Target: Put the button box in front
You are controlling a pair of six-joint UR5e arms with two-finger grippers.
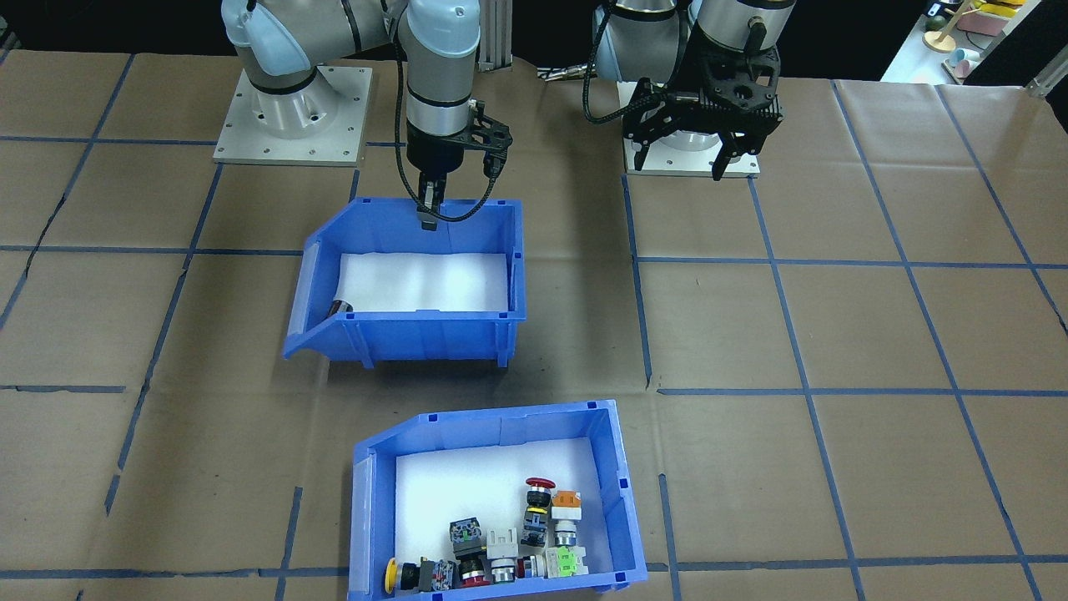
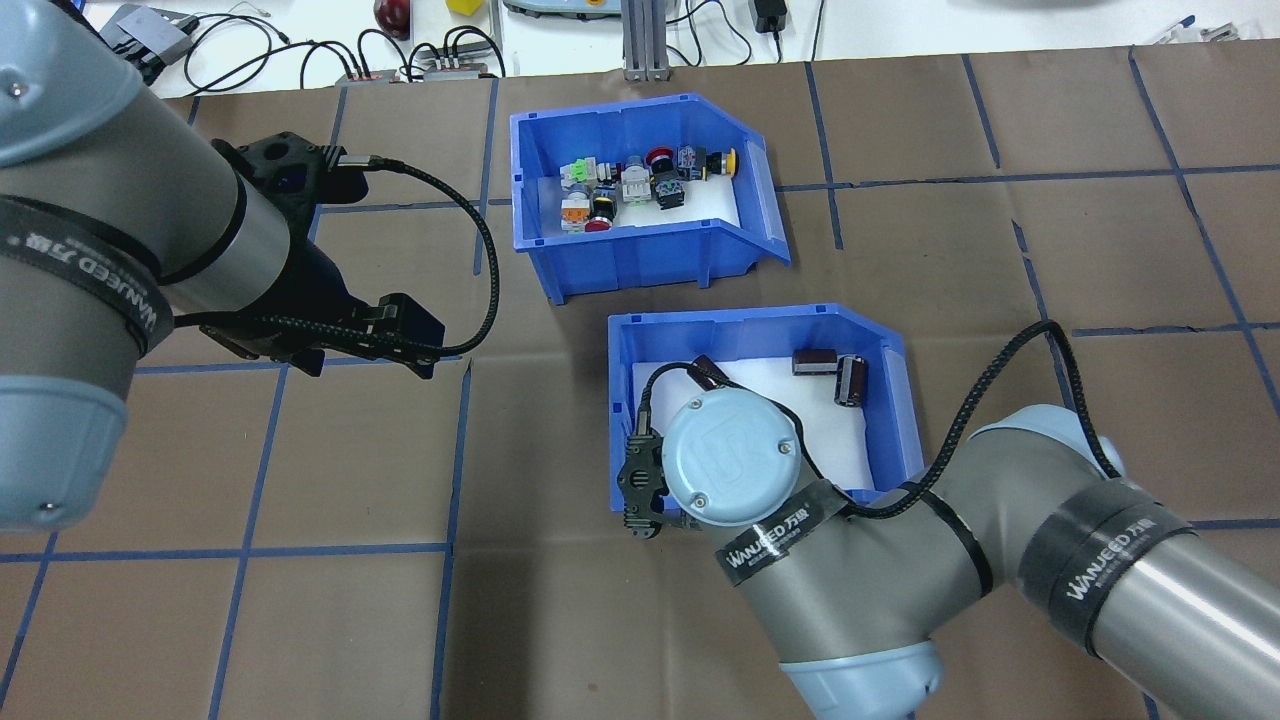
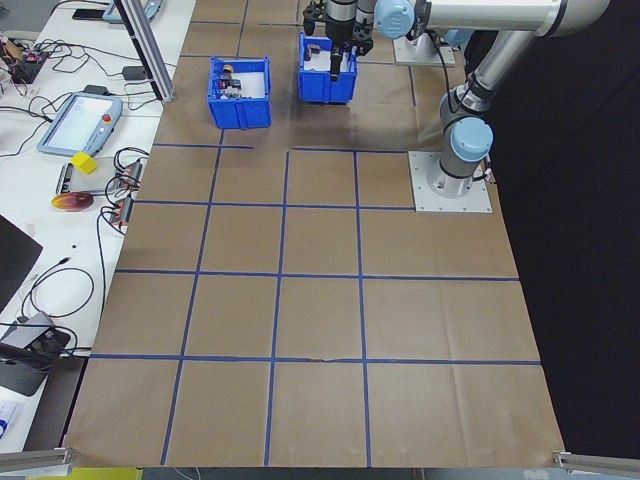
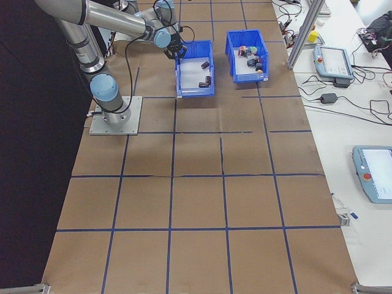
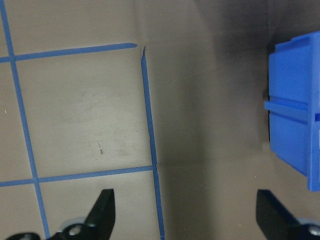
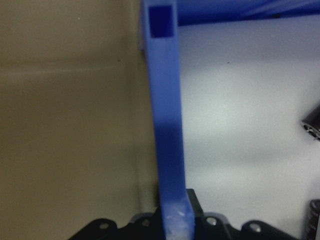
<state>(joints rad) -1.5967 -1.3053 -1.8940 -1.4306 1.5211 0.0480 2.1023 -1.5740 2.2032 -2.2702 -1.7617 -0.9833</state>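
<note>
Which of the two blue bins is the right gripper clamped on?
The bin with only dark cylinders, nearer the robot; the right gripper grips its wall. The button box sits untouched.

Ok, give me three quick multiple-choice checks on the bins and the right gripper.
1. Against the other bin, the button box sits:
A. nearer the robot
B. stacked on top
C. farther from the robot

2. Blue bins on the table:
A. two
B. one
C. three

3. The right gripper is:
A. open over bare table
B. shut on a bin wall
C. holding a red button

Answers:
1 C: the button box lies beyond the dark-parts bin, away from the bases.
2 A: only these two show.
3 B: the right gripper pinches the dark-parts bin's rear wall.
</note>
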